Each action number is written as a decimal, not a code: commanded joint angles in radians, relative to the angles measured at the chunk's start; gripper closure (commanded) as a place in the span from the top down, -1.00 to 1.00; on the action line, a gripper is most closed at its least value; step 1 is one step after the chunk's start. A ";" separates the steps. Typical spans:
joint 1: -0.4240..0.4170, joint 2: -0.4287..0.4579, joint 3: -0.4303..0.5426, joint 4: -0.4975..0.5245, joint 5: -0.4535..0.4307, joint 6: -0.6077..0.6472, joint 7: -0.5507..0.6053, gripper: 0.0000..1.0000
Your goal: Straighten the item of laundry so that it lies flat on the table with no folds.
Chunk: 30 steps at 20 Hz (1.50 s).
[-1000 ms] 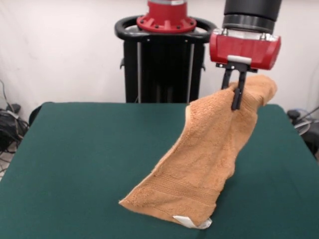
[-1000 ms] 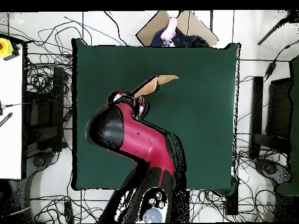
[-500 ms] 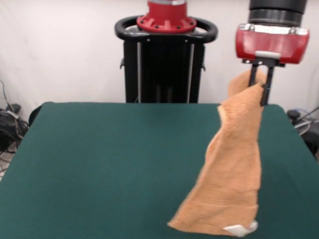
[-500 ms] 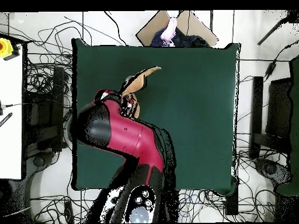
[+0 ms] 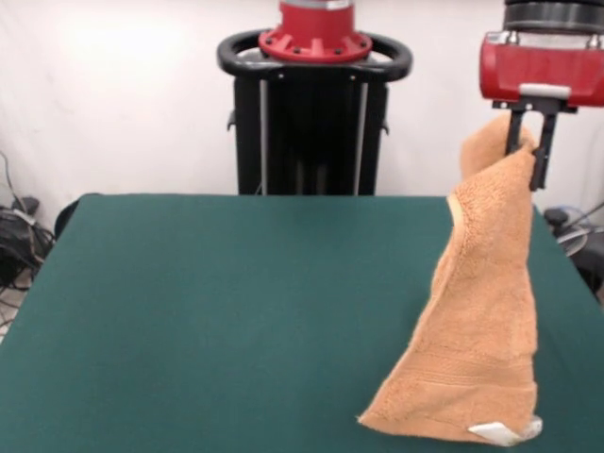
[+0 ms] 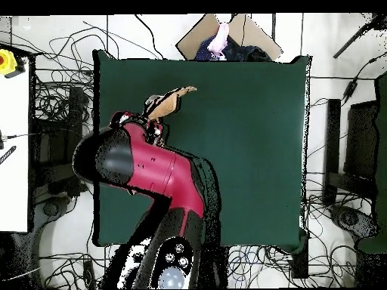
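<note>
At the upper right of the front frame, your tool (image 5: 531, 156) — pinching the towel (image 5: 481, 321) by a corner — has carried it rightward, its lower edge dragging the counter (image 5: 217, 311) — hanging, not flat.

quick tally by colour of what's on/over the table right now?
Orange-tan: 1, the towel, hanging from the gripper, jaws shut on its top corner, lower edge on the table.
Dark green: 1, the table.
Red and black: 1, the arm.
White: 1, the small label at the towel's lower edge.
Total: 4
</note>
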 commanded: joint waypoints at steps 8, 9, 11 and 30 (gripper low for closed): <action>-0.053 -0.009 0.173 0.103 0.191 -0.015 0.303 -1.00; -0.056 -0.014 0.180 0.113 0.208 -0.013 0.303 -1.00; -0.052 -0.018 0.186 0.129 0.235 -0.016 0.307 -1.00; -0.183 0.047 0.104 0.061 -0.064 -0.055 0.042 -1.00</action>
